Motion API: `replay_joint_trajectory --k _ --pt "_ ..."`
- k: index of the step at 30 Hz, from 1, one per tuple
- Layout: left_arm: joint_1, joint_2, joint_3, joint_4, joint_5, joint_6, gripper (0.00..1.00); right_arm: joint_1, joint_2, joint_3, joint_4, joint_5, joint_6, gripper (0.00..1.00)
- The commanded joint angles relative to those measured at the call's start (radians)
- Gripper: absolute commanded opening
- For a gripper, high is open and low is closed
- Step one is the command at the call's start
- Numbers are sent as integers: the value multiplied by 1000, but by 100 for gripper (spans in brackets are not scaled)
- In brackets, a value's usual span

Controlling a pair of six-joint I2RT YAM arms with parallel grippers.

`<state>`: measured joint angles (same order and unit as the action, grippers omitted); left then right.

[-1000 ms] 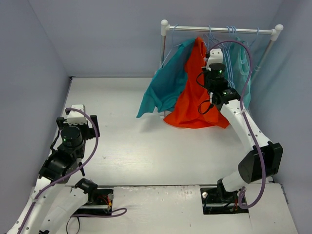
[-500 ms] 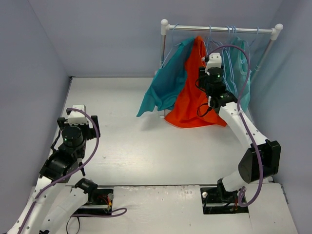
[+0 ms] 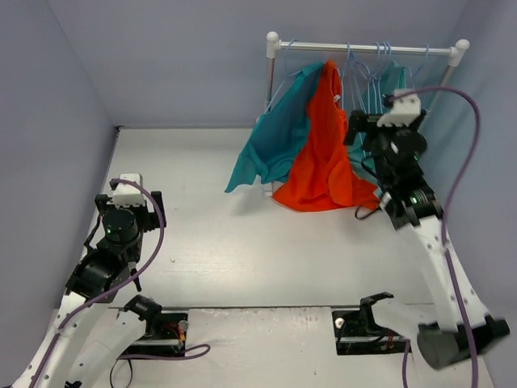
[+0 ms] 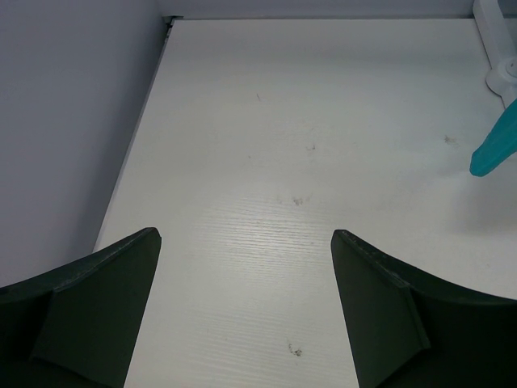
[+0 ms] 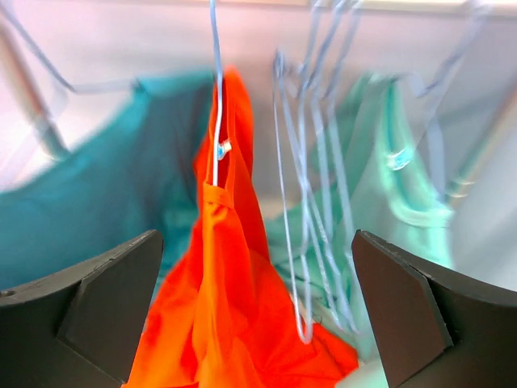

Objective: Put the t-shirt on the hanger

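My right gripper [image 5: 256,234] is spread as wide as it goes, and nothing sits between the fingers or touches them. It is raised at rail height, pointing at the clothes, just short of the t-shirt [image 3: 323,162]. The wrist view is smeared, so fine detail is lost.

The t-shirt hangs from the rail [image 3: 363,48] at the far right of the table [image 3: 202,210]. Its neck is gathered up to a thin pale hanger [image 5: 215,97] whose wire rises straight out of the collar beside a small white label. I cannot tell whether the hanger's arms sit inside both shoulders. The orange-red cloth falls in a long fold and its bottom edge is bunched on the table top.

A teal shirt [image 3: 275,145] hangs against its left side. To its right dangle several bare hangers [image 5: 315,162], then a lighter green garment [image 5: 388,186].

My left gripper [image 4: 244,234] is also fully parted and empty (only bare white table shows between its fingers). It hovers over the near left of the table, well apart from the rail.
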<state>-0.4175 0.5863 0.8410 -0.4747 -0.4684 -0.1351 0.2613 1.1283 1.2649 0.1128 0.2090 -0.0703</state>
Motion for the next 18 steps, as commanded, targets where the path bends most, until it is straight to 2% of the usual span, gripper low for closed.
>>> replay_joint_trajectory --k 1,7,12,18 --pt "9 -3 19 47 -8 -8 82 -7 -210 -75 47 -20 42 100" --pt "8 -11 50 18 -8 1 82 -7 -518 -237 3 47 19 100" --pt "8 -33 90 -20 -2 13 82 -5 -693 -328 -79 1 -21 100" --pt "8 -97 77 -87 50 -4 82 -5 -851 -452 -147 129 46 100"
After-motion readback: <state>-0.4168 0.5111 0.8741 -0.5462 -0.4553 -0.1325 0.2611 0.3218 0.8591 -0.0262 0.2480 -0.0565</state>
